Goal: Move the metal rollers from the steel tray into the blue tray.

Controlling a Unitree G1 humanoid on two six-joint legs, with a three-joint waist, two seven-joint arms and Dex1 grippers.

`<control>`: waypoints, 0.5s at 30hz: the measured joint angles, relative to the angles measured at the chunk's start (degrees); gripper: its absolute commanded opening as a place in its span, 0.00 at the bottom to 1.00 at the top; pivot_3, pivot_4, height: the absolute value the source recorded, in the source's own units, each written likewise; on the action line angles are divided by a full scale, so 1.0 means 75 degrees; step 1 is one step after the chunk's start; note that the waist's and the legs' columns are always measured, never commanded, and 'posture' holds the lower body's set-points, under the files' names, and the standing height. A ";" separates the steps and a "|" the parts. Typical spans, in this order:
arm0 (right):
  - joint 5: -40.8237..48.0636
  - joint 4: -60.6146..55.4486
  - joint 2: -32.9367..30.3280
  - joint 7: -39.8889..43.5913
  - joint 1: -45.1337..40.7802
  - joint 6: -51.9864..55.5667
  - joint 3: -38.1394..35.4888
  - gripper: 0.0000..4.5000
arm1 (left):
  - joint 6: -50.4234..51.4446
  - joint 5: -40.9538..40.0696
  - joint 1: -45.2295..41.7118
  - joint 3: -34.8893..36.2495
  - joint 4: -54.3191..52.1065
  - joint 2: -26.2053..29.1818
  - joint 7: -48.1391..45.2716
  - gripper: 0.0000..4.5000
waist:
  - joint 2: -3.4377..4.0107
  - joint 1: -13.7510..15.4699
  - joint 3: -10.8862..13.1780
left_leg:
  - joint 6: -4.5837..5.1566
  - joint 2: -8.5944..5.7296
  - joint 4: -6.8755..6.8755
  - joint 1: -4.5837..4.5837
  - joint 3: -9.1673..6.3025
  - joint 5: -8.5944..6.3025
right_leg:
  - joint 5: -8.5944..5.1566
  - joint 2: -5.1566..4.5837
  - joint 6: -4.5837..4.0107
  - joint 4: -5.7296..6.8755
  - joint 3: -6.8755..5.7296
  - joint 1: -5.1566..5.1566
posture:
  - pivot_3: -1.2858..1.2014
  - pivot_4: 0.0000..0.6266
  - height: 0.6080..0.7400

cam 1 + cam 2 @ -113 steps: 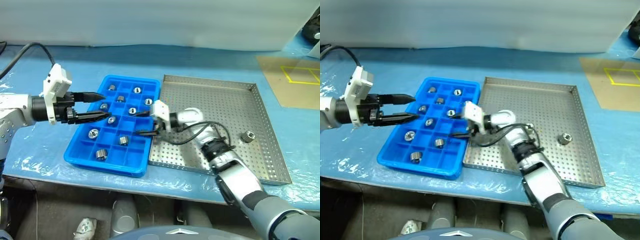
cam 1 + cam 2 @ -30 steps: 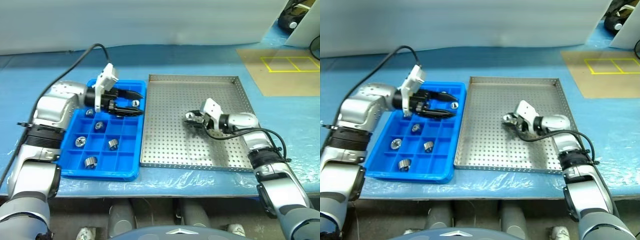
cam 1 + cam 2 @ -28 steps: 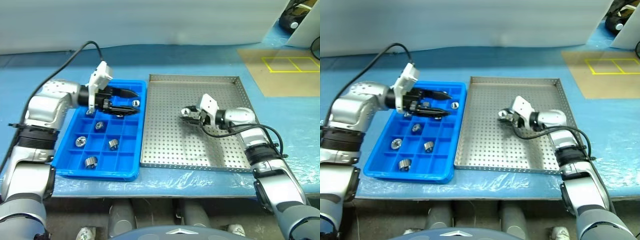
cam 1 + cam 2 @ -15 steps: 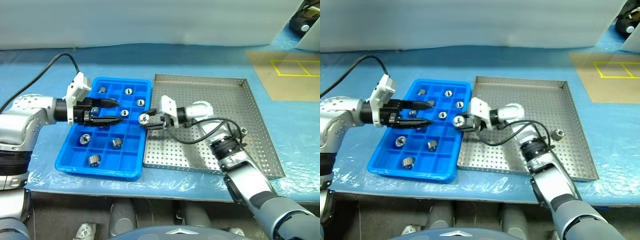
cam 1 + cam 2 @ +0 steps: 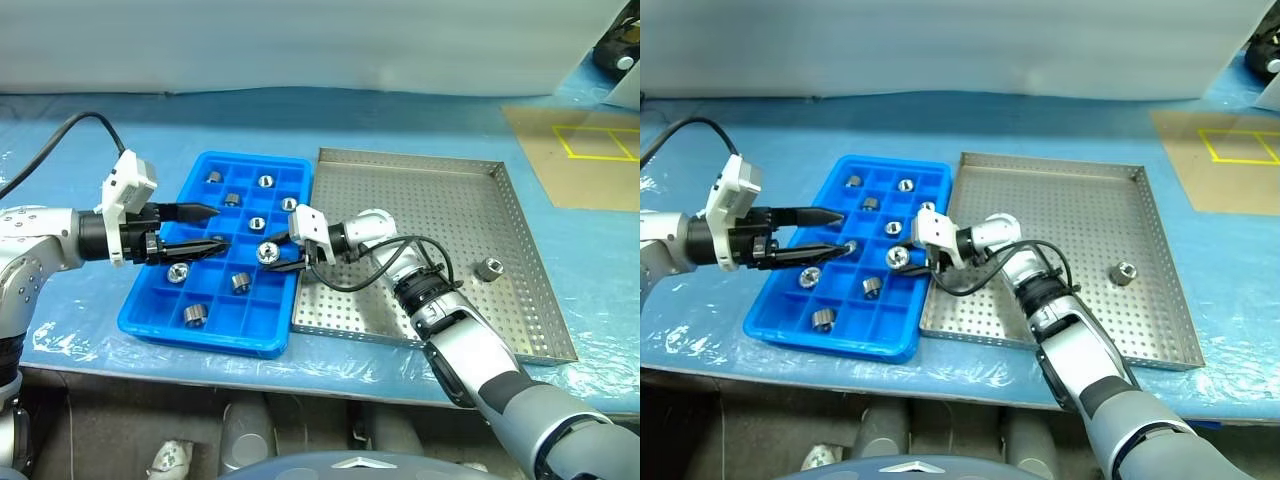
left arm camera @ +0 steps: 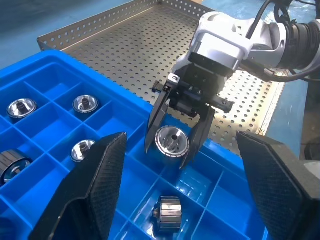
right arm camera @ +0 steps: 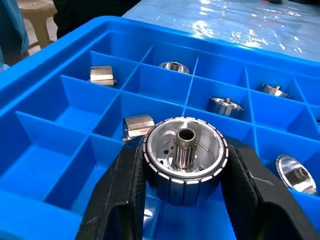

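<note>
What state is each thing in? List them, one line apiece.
right gripper: shut on a metal roller, over the blue tray.
left gripper: open, holding nothing.
blue tray: several compartments filled, others vacant.
steel tray: one roller left inside.

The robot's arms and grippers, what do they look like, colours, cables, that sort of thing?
Both arms have silver-grey shells with black ribbed joints. The left gripper has two tapered black fingers, textured on the inner faces, with a white box mounted at its wrist and a black cable looping away. The right gripper has the same black fingers, a white housing, and a thin black cable along the forearm.
</note>
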 measured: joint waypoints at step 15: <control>-0.0073 0.0596 -0.0062 -0.0453 -0.0197 -0.0565 -0.0317 0.88 | -0.0193 -0.0038 -0.0506 -0.0385 0.0335 0.0053 -0.0118 0.82 | 0.0000 0.0023 0.0000 | -0.0001 0.0000 0.0013 0.0001 0.0000 0.0001 | 0.0000 0.0000 0.0000 0.0008 0.0002 0.0003 | 0.59 0.24 1.00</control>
